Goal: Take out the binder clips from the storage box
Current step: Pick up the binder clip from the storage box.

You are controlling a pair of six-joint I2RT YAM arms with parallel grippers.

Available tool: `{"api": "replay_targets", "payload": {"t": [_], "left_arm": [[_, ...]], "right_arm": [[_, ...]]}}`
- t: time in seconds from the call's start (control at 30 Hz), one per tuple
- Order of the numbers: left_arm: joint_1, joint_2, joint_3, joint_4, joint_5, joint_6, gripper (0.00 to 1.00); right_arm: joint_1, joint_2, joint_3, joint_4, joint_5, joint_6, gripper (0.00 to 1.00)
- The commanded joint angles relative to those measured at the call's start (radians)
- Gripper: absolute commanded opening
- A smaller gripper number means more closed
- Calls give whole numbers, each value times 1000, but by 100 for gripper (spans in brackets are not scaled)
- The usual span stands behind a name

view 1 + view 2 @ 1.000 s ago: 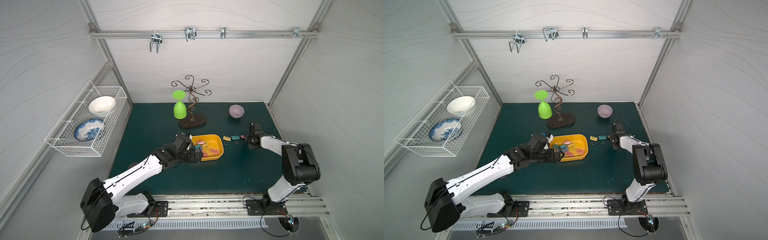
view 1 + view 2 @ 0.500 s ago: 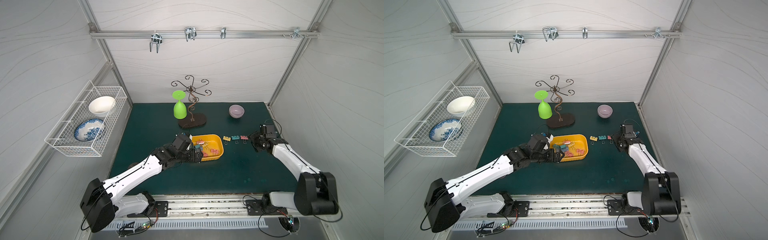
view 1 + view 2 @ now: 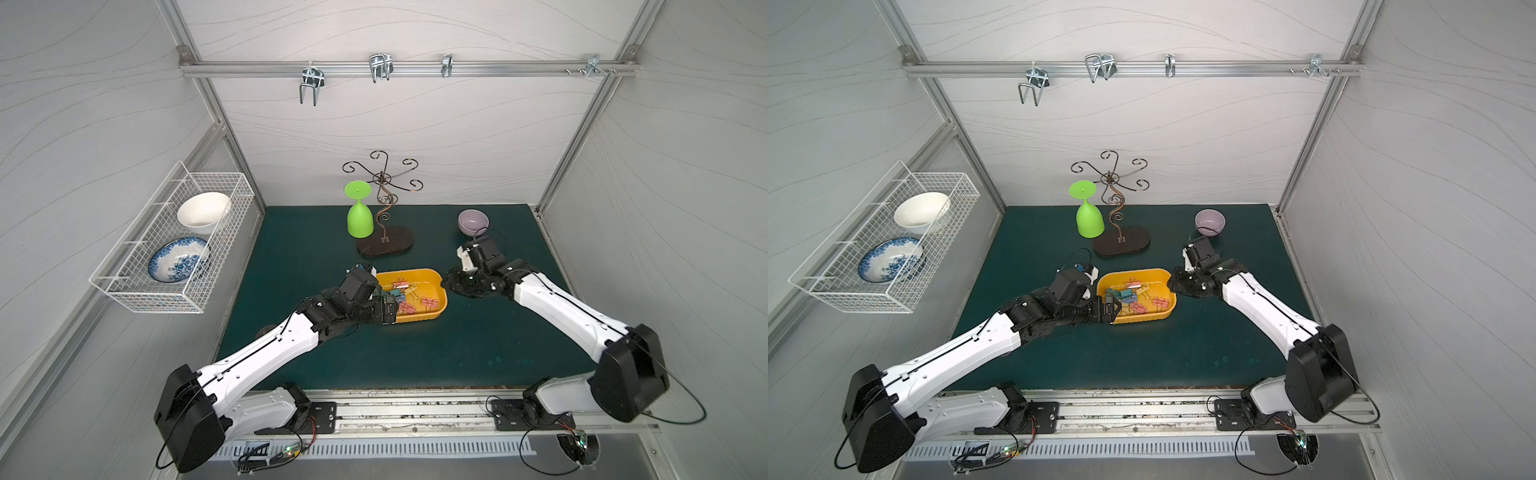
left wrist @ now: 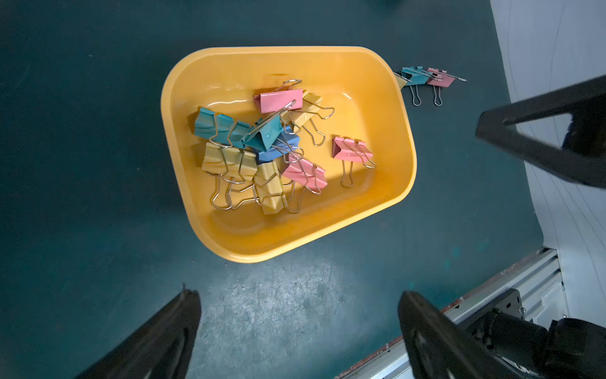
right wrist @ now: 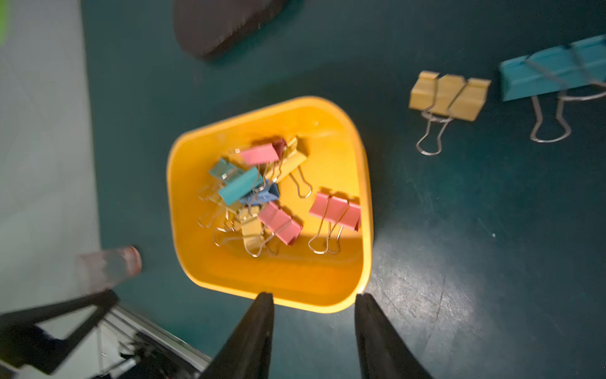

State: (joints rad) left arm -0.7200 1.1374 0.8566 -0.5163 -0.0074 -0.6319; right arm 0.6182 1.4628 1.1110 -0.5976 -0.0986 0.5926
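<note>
Shallow glossy orange plastic box [image 4: 295,236], rounded corners, on the scuffed green bench [image 4: 278,311] between the left fingers [image 4: 177,325] and right fingers [image 5: 259,331], long axis running from one set to the other. Left ones spread wide, gripping nothing; right ones partly apart at the rim, empty too. Pastel clips [image 4: 262,147] with thin wire loops tangled inside, mostly toward the left fingers. Few loose clips [image 5: 447,95] on bench beside the right fingers.

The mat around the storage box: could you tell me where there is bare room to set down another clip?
Widest free patch: mat between storage box and front rail. Also bare: between lilac bowl and right wall. Crowded: beside the box by the right gripper, where removed binder clips lie; behind it, the stand base.
</note>
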Motion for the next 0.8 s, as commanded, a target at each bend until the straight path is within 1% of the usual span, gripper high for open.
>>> {"api": "replay_targets", "payload": {"t": [0.0, 0.13, 0.2, 0.3, 0.43, 0.57, 0.63, 0.67, 0.77], "left_arm": [[15, -20, -15, 8, -5, -22, 99], [33, -47, -46, 1, -29, -56, 99], [46, -67, -69, 10, -27, -67, 99], [69, -97, -95, 25, -15, -75, 99], [89, -117, -105, 28, -5, -81, 99], [93, -119, -106, 29, -1, -80, 99], [96, -117, -106, 24, -5, -82, 99], [97, -116, -108, 24, -7, -83, 99], [100, -118, -113, 25, -5, -88, 99]], "right_arm": [[85, 100, 66, -158, 109, -71, 42], [156, 171, 108, -183, 163, -137, 41], [173, 204, 134, -199, 173, -179, 41], [200, 252, 177, -233, 240, -235, 42], [230, 310, 226, -259, 317, -301, 38], [237, 376, 285, -300, 369, -347, 36], [236, 419, 324, -332, 372, -378, 34], [236, 434, 337, -340, 375, -386, 32], [236, 474, 369, -369, 401, -404, 29]]}}
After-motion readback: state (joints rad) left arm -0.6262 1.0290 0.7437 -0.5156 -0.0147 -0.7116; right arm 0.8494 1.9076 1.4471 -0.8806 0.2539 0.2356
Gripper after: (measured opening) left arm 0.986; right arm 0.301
